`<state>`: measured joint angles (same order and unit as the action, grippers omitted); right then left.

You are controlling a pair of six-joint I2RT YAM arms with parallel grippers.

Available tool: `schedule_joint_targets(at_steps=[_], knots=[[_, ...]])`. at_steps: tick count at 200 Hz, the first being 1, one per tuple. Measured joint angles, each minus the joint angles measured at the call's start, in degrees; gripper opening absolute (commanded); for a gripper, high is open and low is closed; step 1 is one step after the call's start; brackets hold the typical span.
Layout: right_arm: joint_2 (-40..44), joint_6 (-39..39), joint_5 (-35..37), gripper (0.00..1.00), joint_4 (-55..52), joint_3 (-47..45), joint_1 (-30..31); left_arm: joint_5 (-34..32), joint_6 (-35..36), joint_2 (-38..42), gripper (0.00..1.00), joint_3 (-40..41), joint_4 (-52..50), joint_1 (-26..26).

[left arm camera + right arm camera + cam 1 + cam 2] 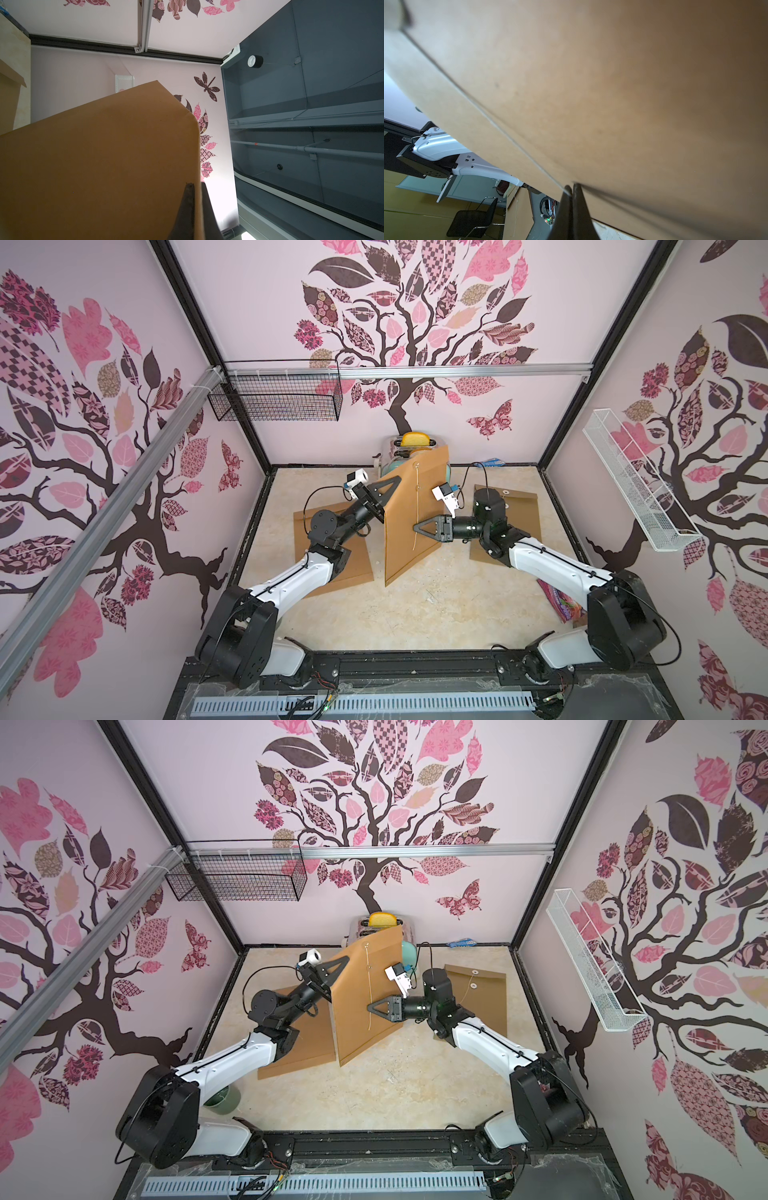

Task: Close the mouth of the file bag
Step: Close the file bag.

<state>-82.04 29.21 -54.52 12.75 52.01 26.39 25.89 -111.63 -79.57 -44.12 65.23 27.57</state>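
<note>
File bag (401, 547) pinched by left gripper (397, 480)

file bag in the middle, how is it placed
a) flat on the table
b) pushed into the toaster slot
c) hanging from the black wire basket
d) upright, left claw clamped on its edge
d: in both top views the file bag stands upright, and the left wrist view shows the left claw shut on its edge.
</note>
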Motion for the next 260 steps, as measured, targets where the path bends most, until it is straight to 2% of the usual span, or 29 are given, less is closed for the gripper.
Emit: schedule_joint_targets(at_steps=[50, 127, 260], knots=[[0.0, -2.73, -1.38, 0.0, -5.05, 1.18, -3.52, -0.2, -1.01, 0.39, 0.0, 1.14, 1.16, 0.66], [-1.75, -6.84, -2.29, 0.0, -16.55, 10.78, -9.38, -0.11, -1.11, 3.04, 0.0, 2.99, 2.58, 0.76], [-6.64, -7.8, -2.05, 0.0, -32.15, 30.08, -13.68, 0.37, 0.98, 3.08, 0.0, 4.57, 1.7, 0.76]])
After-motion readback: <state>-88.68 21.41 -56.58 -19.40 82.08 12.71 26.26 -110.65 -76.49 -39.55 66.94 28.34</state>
